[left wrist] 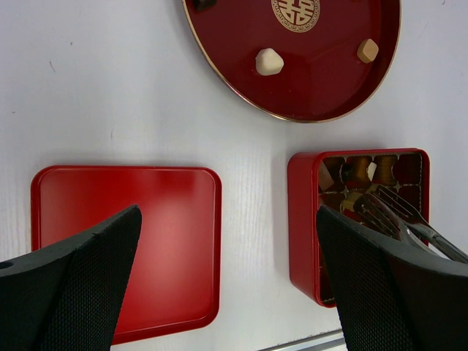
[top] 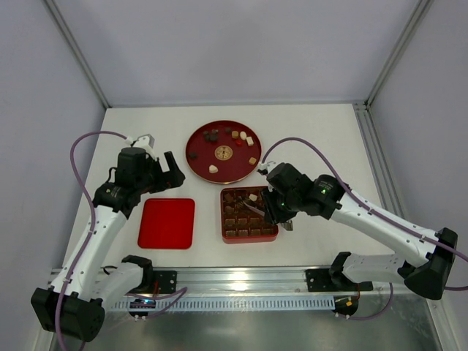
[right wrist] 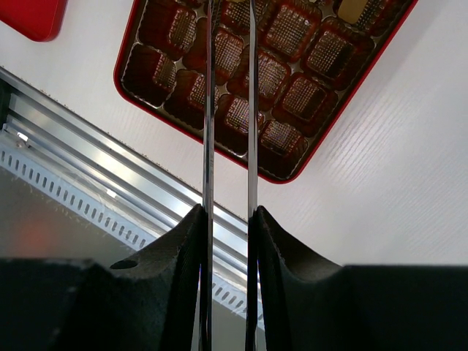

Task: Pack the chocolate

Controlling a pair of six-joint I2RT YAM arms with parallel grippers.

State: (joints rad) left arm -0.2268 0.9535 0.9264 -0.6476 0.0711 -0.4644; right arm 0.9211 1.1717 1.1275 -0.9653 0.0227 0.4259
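The left jaws hang wide apart above the red lid (top: 167, 223). Chocolate (left wrist: 269, 61) lies on the round plate (top: 201, 157) by the surface's far edge, and some lies in the box (left wrist: 301, 219). The right jaws squeeze tongs (right wrist: 208, 110) over the box.

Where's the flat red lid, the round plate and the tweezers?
lid (top: 167, 223): top view, middle of its flat top.
plate (top: 234, 170): top view, bare red floor near its front rim.
tweezers (left wrist: 391, 210): left wrist view, on their tip end.
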